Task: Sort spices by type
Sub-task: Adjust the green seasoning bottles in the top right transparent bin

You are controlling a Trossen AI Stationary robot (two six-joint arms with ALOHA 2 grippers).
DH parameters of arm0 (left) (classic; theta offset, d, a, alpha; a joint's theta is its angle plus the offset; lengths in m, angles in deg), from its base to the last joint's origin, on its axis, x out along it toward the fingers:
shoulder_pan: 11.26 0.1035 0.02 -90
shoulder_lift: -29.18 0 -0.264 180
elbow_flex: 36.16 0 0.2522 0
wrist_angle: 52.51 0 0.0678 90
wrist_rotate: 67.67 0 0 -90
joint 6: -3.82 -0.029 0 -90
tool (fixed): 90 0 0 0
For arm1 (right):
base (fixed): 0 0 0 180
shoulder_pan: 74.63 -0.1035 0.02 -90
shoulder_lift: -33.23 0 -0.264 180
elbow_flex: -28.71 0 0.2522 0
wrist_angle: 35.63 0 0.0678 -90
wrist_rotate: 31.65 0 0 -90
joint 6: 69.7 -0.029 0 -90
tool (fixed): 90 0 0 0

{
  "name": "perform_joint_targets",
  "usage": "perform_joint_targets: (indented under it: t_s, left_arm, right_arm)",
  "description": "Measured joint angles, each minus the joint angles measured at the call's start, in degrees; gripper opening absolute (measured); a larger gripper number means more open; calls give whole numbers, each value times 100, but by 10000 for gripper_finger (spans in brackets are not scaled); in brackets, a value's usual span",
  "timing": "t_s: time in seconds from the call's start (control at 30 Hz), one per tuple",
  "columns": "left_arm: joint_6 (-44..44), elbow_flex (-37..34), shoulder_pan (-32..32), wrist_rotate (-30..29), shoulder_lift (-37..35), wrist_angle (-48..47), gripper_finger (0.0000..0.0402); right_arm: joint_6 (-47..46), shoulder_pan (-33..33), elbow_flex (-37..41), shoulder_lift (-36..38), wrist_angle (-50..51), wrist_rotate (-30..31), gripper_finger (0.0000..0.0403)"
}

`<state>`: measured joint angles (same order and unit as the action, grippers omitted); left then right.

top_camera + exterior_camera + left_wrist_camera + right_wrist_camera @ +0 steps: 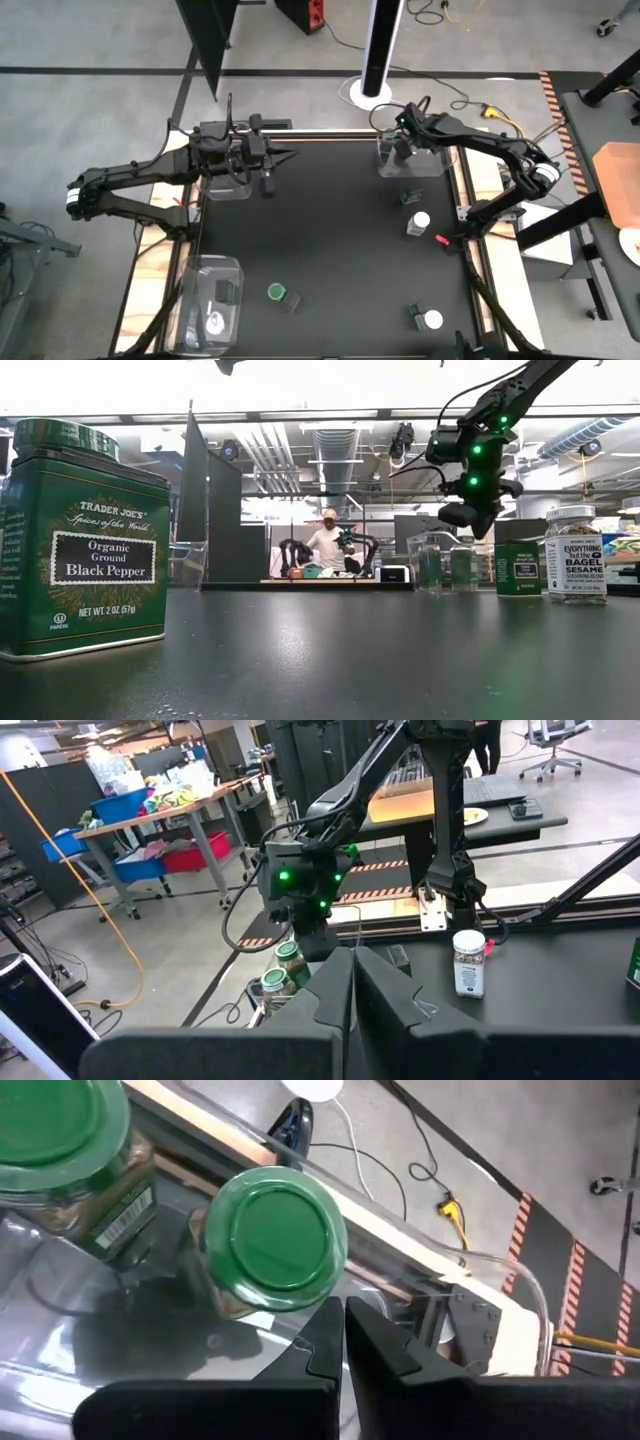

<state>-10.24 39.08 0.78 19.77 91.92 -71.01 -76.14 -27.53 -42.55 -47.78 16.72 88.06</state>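
Green-lidded jars [278, 1240]: you see two in the upper-right tray [385, 165]. Your right tool [343, 1342] hovers above them, closed, empty; left tool [352, 990] likewise.

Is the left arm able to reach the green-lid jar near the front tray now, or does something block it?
Probably yes. The green-lid jar stands beside a dark green tin on open mat, nothing between it and the left tool, which is shut near the far tray; it must open first.
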Motion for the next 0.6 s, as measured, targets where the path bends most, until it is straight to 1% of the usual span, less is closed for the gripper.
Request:
perform_joint_targets:
  t_s: [0.13,0.27,0.3,0.37,0.43,0.47,0.6]
  left_arm:
    - [-1,0,0,1,1,0,0]
    - [-1,-2,-1,1,1,-1,0]
    - [-1,-2,0,1,1,0,0]
    - [-1,0,-1,1,2,-1,0]
    - [-1,0,0,0,0,0,0]
    - [-1,0,-1,1,2,1,0]
    - [-1,0,-1,1,1,1,0]
  right_arm:
    - [-122,-12,0,0,32,-74,9]
    - [-276,-35,-2,7,124,-408,9]
    - [-352,-63,-22,15,241,-355,9]
    - [-490,-108,-76,54,365,-14,9]
    - [-490,-115,-121,108,317,365,9]
    - [-415,-107,-143,126,227,456,9]
    - [221,9,-177,129,-517,419,9]
